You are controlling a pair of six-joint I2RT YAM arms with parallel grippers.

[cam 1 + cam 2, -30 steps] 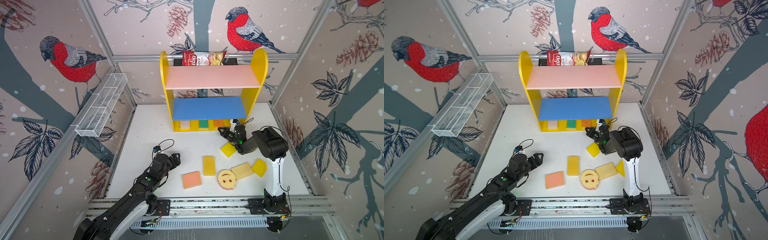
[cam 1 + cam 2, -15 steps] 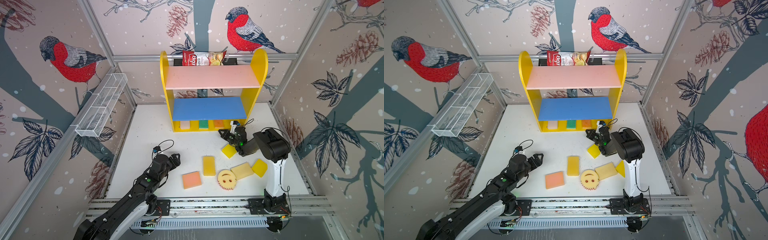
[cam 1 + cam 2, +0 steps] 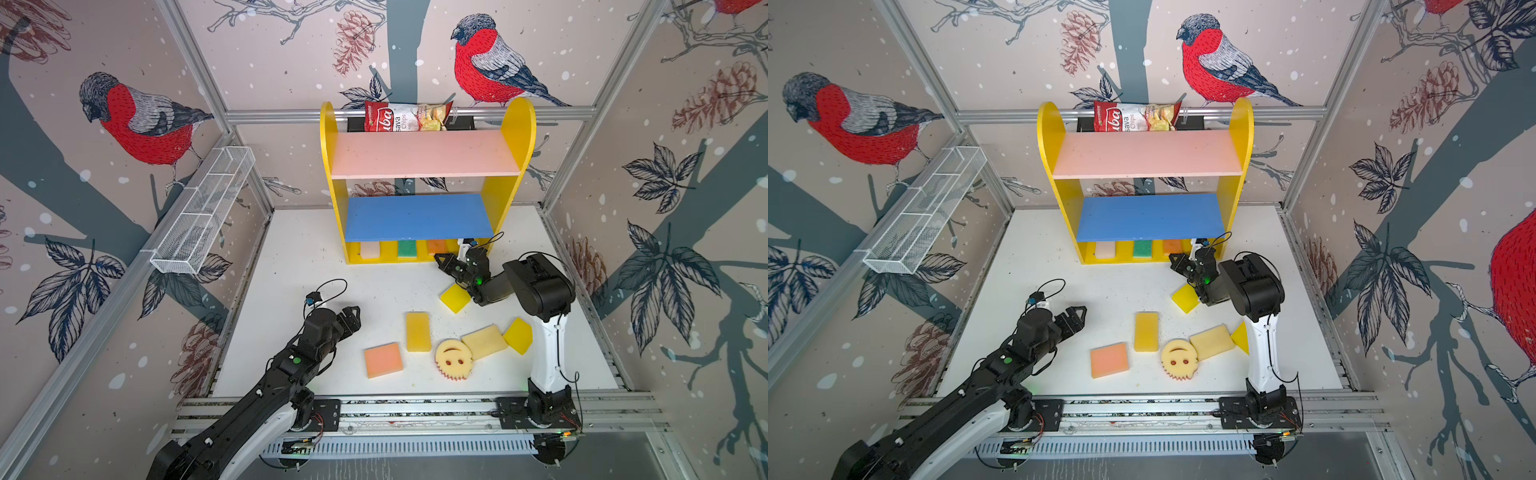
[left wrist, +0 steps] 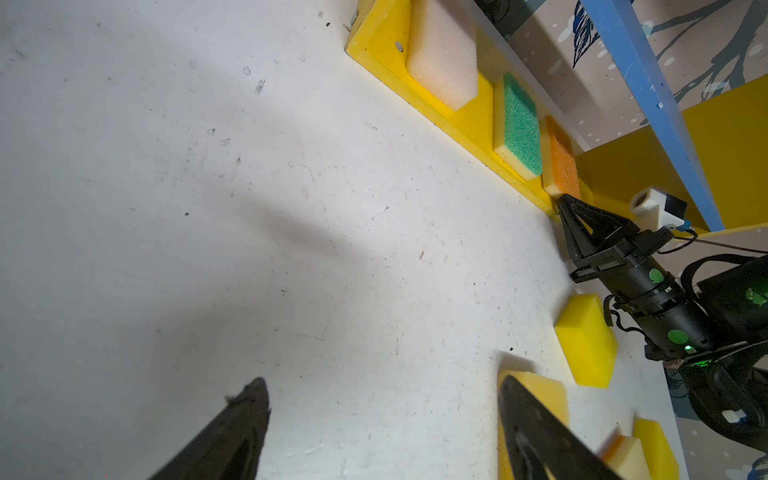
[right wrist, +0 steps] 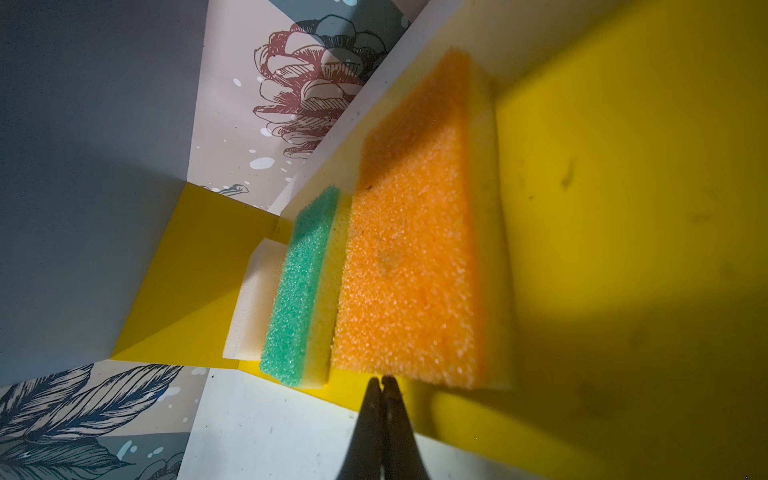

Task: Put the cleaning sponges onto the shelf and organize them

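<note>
The shelf (image 3: 515, 137) stands at the back. On its yellow base lie a cream sponge (image 3: 370, 250), a green one (image 3: 407, 248) and an orange one (image 5: 407, 257). My right gripper (image 5: 381, 379) is shut and empty, its tip at the orange sponge's front edge. Loose on the table lie a yellow sponge (image 3: 455, 298), a yellow oblong (image 3: 417, 331), a pink-orange one (image 3: 383, 360), the round smiley (image 3: 453, 359), a cream one (image 3: 484, 341) and another yellow (image 3: 518, 335). My left gripper (image 4: 381, 382) hovers open and empty, left of them.
A red-and-white chips bag (image 3: 407, 117) lies behind the shelf's pink board. A white wire-mesh rack (image 3: 203, 216) hangs on the left wall. The metal rail (image 3: 415, 409) carrying both arm bases runs along the table's front edge.
Almost nothing: the right arm wavers slightly in front of the shelf's base with its gripper shut. The left arm holds still.
</note>
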